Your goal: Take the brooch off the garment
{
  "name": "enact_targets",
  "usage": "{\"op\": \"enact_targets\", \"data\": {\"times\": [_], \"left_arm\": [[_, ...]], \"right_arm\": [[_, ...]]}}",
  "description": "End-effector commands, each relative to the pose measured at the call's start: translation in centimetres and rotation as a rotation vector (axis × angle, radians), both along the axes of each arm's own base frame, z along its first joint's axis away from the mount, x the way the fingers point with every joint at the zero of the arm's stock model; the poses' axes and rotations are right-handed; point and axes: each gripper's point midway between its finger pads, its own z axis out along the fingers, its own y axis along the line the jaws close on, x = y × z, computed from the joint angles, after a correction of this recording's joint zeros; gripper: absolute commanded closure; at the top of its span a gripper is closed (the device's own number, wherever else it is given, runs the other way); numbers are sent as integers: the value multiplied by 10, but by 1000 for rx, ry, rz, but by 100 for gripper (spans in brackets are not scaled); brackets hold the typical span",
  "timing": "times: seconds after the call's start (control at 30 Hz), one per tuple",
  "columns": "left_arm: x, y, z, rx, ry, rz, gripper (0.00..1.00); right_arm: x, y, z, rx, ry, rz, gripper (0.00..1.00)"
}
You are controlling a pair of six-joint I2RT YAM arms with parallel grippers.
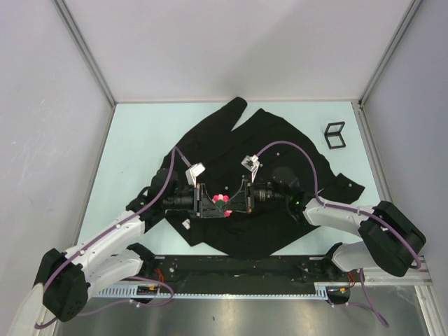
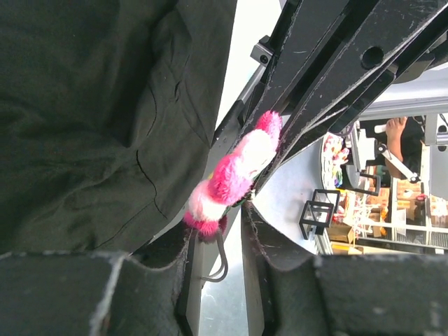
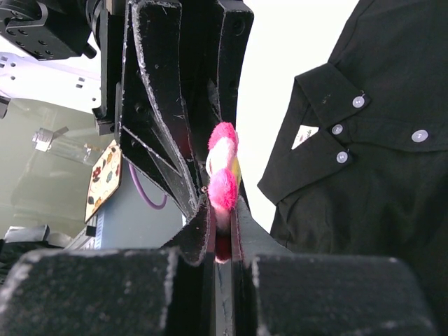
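Note:
The brooch (image 1: 222, 202), a fluffy pink and white flower, is held above the middle of the black garment (image 1: 280, 140). My right gripper (image 1: 233, 201) comes in from the right and is shut on it. In the right wrist view the gripper (image 3: 222, 224) pinches its lower petals (image 3: 224, 185). My left gripper (image 1: 213, 201) faces it from the left. In the left wrist view this gripper (image 2: 218, 231) has its jaws a little apart. The brooch (image 2: 234, 175) sits at its tips, and a thin wire loop (image 2: 222, 262) lies in the gap. The shirt (image 2: 84, 126) lies beside it. Collar, buttons and tag show in the right wrist view (image 3: 378, 182).
A small black wire cube frame (image 1: 334, 135) stands at the back right of the table, also in the left wrist view (image 2: 316, 217). Grey enclosure walls (image 1: 42, 140) close in the sides and back. The arms' mounting rail (image 1: 238, 276) runs along the near edge.

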Motion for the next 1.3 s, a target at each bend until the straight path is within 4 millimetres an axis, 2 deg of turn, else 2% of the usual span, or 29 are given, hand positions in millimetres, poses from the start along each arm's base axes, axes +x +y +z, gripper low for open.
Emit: {"op": "enact_targets", "data": {"times": [0.0, 0.33, 0.47, 0.67, 0.7, 0.9, 1.07, 1.13, 1.27], "left_arm": [[16, -26, 94, -212, -321, -60, 71], [16, -25, 90, -200, -315, -60, 67], [14, -22, 87, -189, -323, -49, 65], [10, -13, 77, -159, -325, -13, 56], [10, -11, 74, -147, -319, -9, 52], [17, 13, 68, -110, -342, 91, 34], [31, 39, 67, -106, -334, 231, 31], [33, 39, 66, -124, -306, 246, 30], [31, 26, 70, -225, -296, 181, 30]], "right_arm": [[-28, 17, 12, 15, 1, 113, 100], [-26, 16, 14, 13, 3, 103, 100], [-19, 11, 17, 8, -4, 64, 100], [-11, 2, 21, 16, -11, 7, 100], [-8, 1, 21, 17, -10, 0, 100], [-4, -10, 19, 16, 2, -20, 100], [0, -20, 24, 28, 0, -19, 100], [-2, -22, 28, 41, -6, -6, 100], [-5, -23, 34, 65, -2, 20, 100]]}}
